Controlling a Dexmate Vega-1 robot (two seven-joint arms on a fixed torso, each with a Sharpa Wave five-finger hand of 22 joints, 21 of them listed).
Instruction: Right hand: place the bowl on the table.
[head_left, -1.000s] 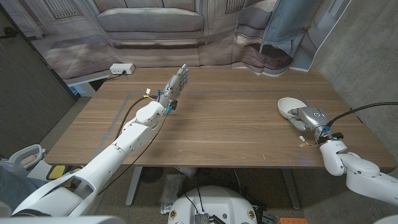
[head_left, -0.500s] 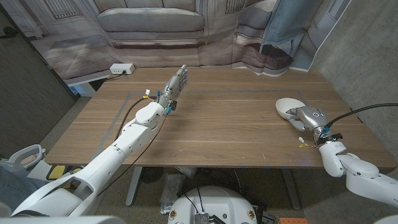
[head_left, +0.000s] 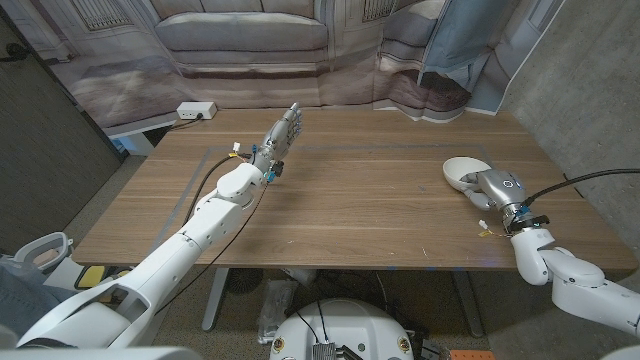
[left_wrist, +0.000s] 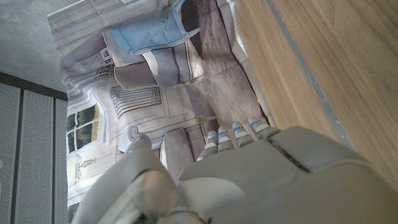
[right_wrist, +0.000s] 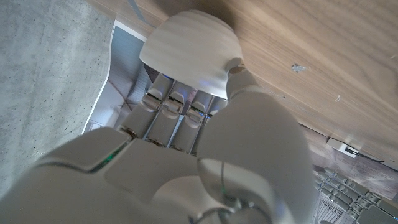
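A white bowl (head_left: 462, 170) sits at the right side of the wooden table (head_left: 370, 200), tilted a little. My right hand (head_left: 492, 188) grips it from the near side, thumb on the outer wall and the other fingers (right_wrist: 171, 106) at its rim. In the right wrist view the bowl (right_wrist: 189, 50) shows its rounded underside against the wood. My left hand (head_left: 282, 132) is held up over the table's far left part, fingers straight and apart, holding nothing. The left wrist view shows the palm side of that left hand (left_wrist: 267, 174).
A white power strip (head_left: 196, 110) lies just off the table's far left corner. A sofa (head_left: 245, 35) and draped cloth stand behind the table. A concrete wall (head_left: 590, 90) rises close on the right. Tape lines mark the tabletop (head_left: 400, 150).
My right hand and the bowl have shifted very slightly to the left. The left arm has not moved.
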